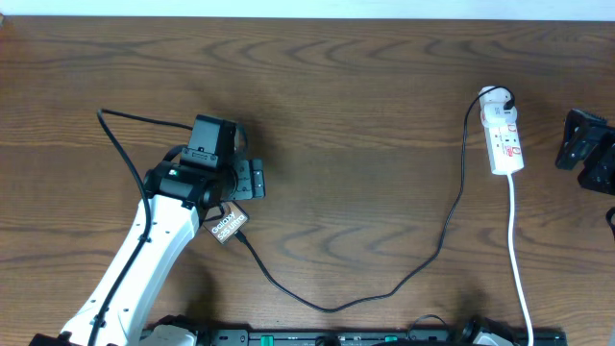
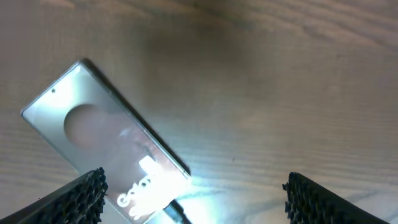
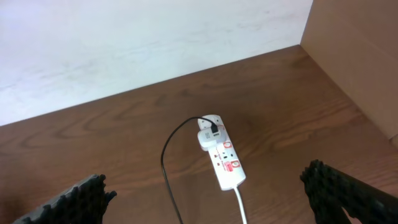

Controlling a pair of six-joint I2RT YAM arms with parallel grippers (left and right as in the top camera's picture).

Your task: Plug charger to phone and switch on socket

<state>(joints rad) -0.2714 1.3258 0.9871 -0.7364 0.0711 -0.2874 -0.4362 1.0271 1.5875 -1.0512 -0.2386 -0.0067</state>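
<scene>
Left gripper (image 1: 248,180): hung over the phone, black ridged fingers (image 2: 78,199) spread wide, holding nothing.
Phone (image 2: 99,127): lay flat on the wooden table (image 1: 336,86), mostly hidden beneath the left arm in the overhead view.
Writing: white lettering on the phone's exposed end began "Galaxy"; the rest was too small for me to read.
Phone axis: diagonal, lettered end toward the near right.
Charger (image 1: 332,308): its plug tip (image 2: 177,213) met that lettered end; whether seated, I couldn't tell.
Socket (image 3: 225,158): well off to the right, long axis far-to-near, red labels unreadable, white cord (image 1: 519,259) leaving its near end.
Right gripper (image 1: 586,152): beside the socket, spread open, empty.
</scene>
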